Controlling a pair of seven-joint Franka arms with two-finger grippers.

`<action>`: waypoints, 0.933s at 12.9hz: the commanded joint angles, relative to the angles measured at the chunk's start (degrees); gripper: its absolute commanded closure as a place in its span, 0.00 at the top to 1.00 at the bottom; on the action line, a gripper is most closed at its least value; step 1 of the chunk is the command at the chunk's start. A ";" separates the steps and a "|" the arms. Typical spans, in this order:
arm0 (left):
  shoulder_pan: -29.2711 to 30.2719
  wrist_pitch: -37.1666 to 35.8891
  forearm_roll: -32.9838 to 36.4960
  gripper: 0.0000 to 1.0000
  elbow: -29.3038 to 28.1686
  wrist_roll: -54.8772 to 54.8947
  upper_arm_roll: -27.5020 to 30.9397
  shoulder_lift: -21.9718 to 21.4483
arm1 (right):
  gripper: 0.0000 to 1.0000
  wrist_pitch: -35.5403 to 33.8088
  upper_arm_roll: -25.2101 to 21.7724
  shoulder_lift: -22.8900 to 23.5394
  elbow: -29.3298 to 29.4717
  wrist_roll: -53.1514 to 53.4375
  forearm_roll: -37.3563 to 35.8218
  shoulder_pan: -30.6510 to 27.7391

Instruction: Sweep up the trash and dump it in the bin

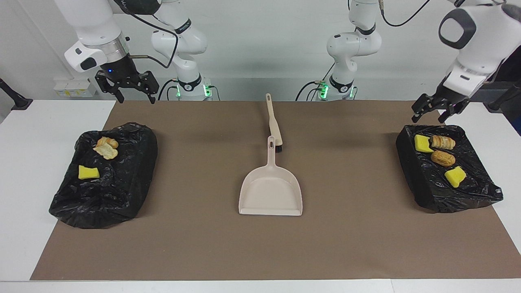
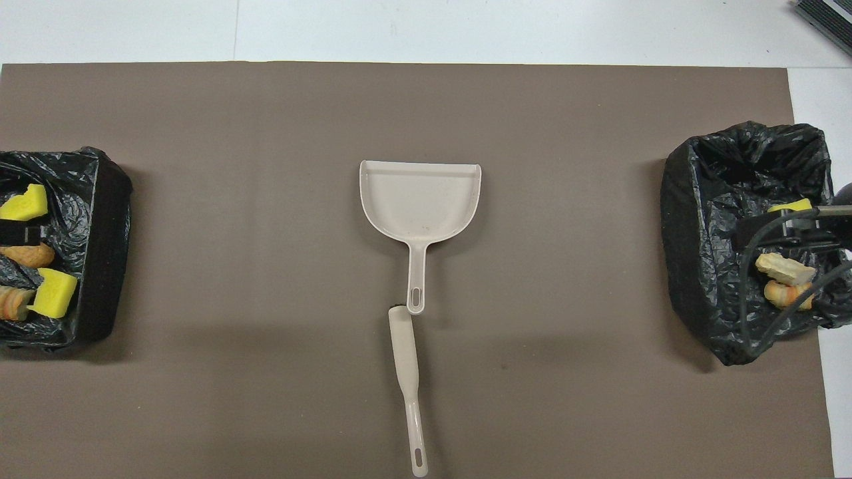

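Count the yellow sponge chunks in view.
3. Two lie in the black-lined bin at the left arm's end: one nearer the robots, one farther. One lies in the bin at the right arm's end. More could be hidden in the bag folds.

a white tabletop [image 1: 24,171] carries a brown mat [image 1: 203,244] that covers most of it. directly on the mat, in the middle, lies a beige dustpan [image 1: 271,194] with its handle pointing toward the robots; a beige brush [image 1: 273,122] lies just nearer to the robots, its head beside the dustpan handle's end. a black-bagged bin [image 1: 105,175] sits at the right arm's end of the mat, and another black-bagged bin [image 1: 423,183] at the left arm's end.
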 commanded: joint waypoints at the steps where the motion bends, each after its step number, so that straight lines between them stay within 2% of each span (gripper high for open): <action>1: -0.65 -7.33 0.09 1.00 7.32 -0.32 0.02 0.66 | 1.00 1.11 0.47 -1.24 -1.64 0.33 1.22 -0.83; 4: -0.65 -14.70 1.75 1.00 10.42 -2.24 -2.08 0.49 | 1.00 1.11 0.47 -1.24 -1.64 0.33 1.22 -0.83; 5: -0.65 -15.69 2.89 1.00 10.16 -5.30 -4.61 -0.30 | 1.00 1.03 0.47 -1.24 -1.64 0.33 1.22 -0.83; 7: -0.65 -16.14 2.99 1.00 8.14 -6.91 -6.39 -1.36 | 1.00 1.03 0.47 -1.24 -1.64 0.33 1.22 -0.83; 12: -1.35 -15.88 2.91 1.00 6.64 -6.30 -6.57 -1.62 | 1.00 1.11 0.47 -1.24 -1.64 0.33 1.22 -0.74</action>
